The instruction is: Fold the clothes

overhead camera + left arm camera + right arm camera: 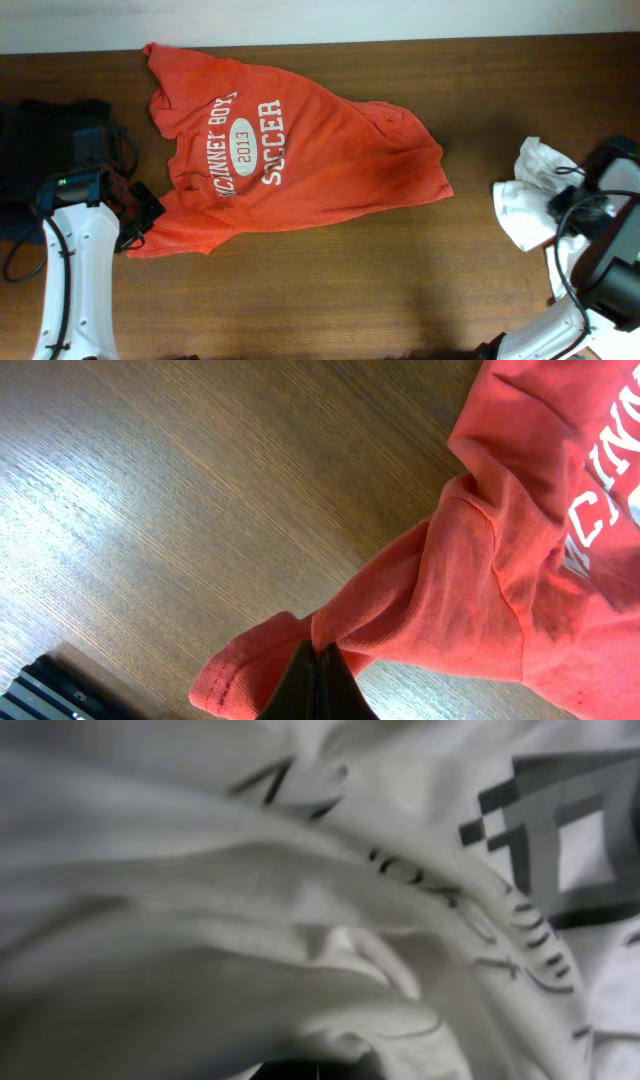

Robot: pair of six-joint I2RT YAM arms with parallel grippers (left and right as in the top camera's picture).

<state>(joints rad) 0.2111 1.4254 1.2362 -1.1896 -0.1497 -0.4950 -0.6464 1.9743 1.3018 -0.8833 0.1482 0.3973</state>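
Observation:
An orange T-shirt (290,150) with white "SOCCER 2013" print lies spread and rumpled across the middle of the wooden table. My left gripper (145,215) is at its lower left corner, shut on the sleeve (330,630), which bunches above the black jaws (320,660). My right gripper (575,200) is at the right edge, pressed into a white garment (525,195) with black and grey print (560,830). The white cloth fills the right wrist view and hides the jaws.
A dark bin sits at the left edge behind my left arm. The table's far edge meets a white wall (400,20). Bare wood (350,280) lies in front of the shirt.

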